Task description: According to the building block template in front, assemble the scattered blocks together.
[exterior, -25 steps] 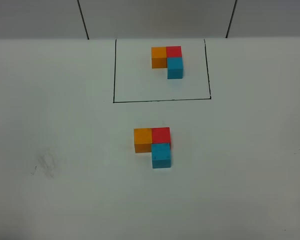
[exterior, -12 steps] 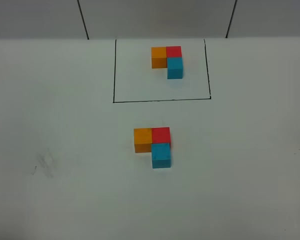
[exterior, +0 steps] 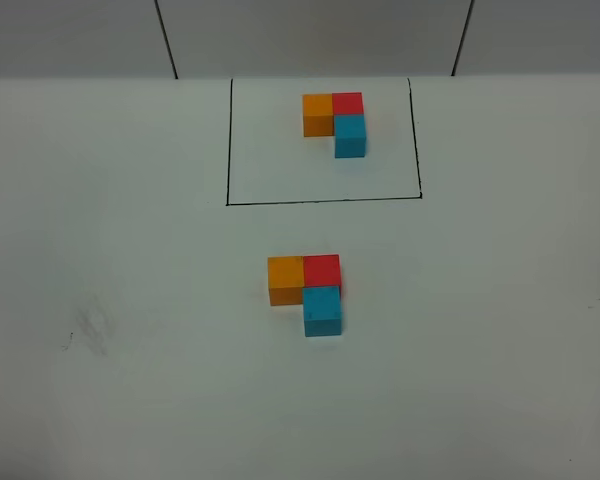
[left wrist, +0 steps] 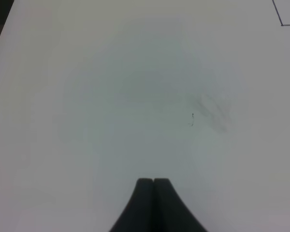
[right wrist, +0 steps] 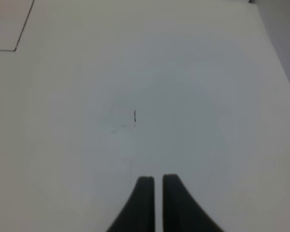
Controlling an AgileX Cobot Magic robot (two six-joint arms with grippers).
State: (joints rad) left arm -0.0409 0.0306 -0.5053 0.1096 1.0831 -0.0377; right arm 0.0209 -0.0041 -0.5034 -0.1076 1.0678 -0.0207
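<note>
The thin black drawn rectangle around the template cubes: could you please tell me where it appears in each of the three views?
Exterior high: thin black drawn rectangle sits upper centre, framing the joined orange, red and blue cubes.
Left wrist: only one corner shows, at the picture's edge.
Right wrist: only one corner shows, at the picture's edge.
Shared landmark: the rectangle's near corners on the white table.

Left gripper (left wrist: pixel 153 181) matte black, two curved tapering fingers, right gripper (right wrist: pixel 157 179) the same dark, smooth shape
</note>
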